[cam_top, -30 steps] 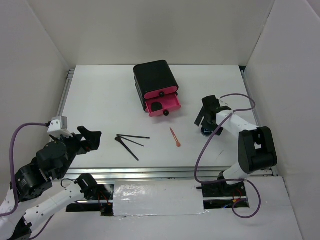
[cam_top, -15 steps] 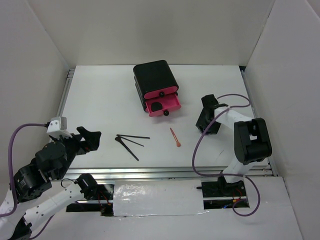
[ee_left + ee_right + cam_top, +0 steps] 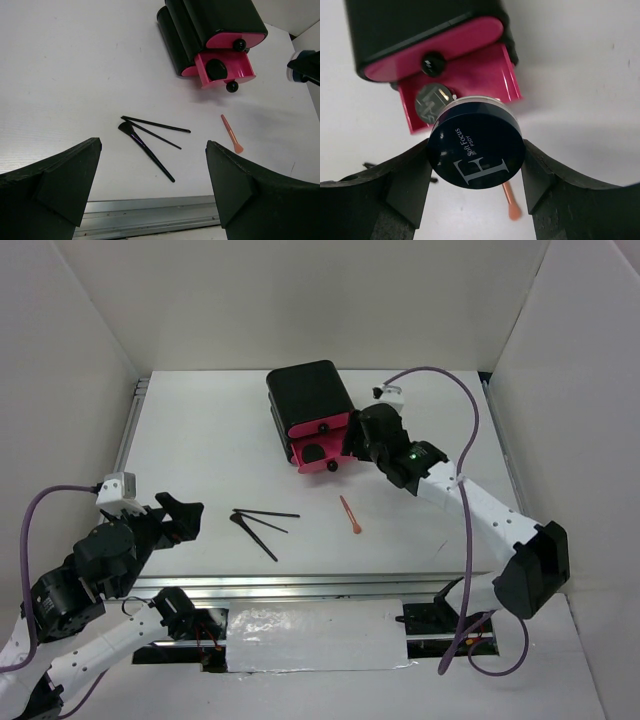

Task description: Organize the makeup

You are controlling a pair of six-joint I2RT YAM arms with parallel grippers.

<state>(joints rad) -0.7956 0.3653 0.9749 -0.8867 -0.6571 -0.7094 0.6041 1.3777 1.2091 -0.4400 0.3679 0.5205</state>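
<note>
Right gripper clamps dark blue jar by pink drawer.
Open drawer just ahead (compact inside); left gripper spread, well apart.

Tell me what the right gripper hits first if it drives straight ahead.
Probably the open pink drawer, about where the round compact lies in it; the jar the right gripper holds would touch first. Depth is unclear.

Brushes lie left of the stick, both before the chest, whose open drawer holds a compact.
</note>
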